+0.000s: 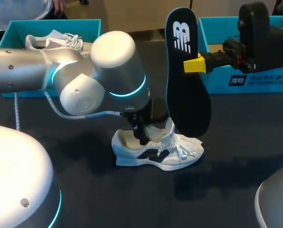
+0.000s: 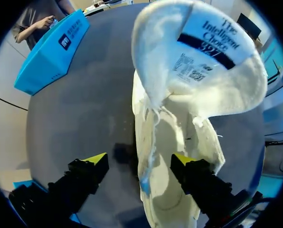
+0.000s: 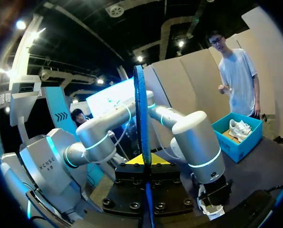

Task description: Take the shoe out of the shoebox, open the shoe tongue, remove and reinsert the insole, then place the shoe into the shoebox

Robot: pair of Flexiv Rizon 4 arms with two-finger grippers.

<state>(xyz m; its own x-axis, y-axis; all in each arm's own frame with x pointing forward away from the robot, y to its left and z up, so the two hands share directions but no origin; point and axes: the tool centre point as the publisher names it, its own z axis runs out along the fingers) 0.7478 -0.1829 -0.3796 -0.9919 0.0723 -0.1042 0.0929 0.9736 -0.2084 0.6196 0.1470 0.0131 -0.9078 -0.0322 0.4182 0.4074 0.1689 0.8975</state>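
Head view, right gripper (image 1: 193, 64) pinching upright insole (image 1: 189, 99), left gripper (image 1: 142, 135) over shoe (image 1: 156, 153)

the left arm (image 1: 46, 71) reaches in low, wrist pointing down; the left gripper (image 2: 140, 161) stands spread, one finger inside the shoe (image 1: 155, 156). the right arm (image 1: 262, 40) is raised, the right gripper (image 1: 194, 64) clamped on the upright insole (image 1: 186, 95).

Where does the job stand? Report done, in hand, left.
Done: shoe out on the table, tongue open, insole out. In hand: right gripper holds the insole upright above the shoe; left gripper open at the shoe's mouth. Left: reinserting the insole, boxing the shoe.
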